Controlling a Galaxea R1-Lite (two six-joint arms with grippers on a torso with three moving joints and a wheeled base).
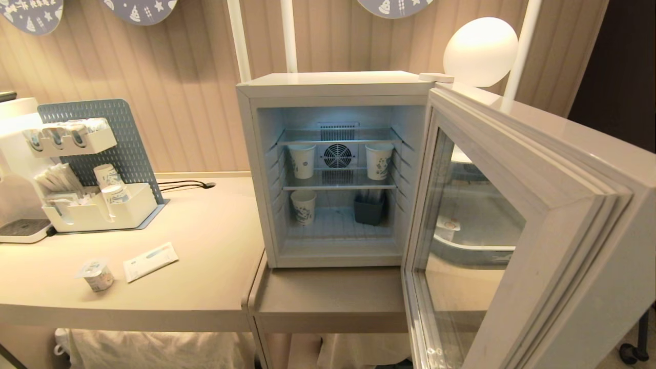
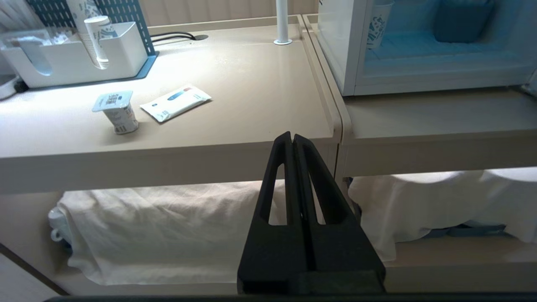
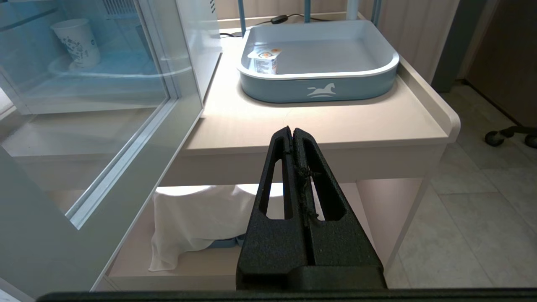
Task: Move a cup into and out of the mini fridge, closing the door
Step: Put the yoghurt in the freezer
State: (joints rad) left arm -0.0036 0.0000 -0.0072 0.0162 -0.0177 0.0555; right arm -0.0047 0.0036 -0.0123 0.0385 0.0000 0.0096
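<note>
Hands [image 2: 292, 138] [image 3: 291, 133] shut, level, off tabletops

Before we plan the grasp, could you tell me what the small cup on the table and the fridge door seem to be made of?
The cup: likely thin white plastic, matte printed wall, with a flat foil-looking peel lid whose corners overhang the rim. The door: a clear glass pane, since the tray shows through it, set in a smooth, probably plastic, stepped frame.
</note>
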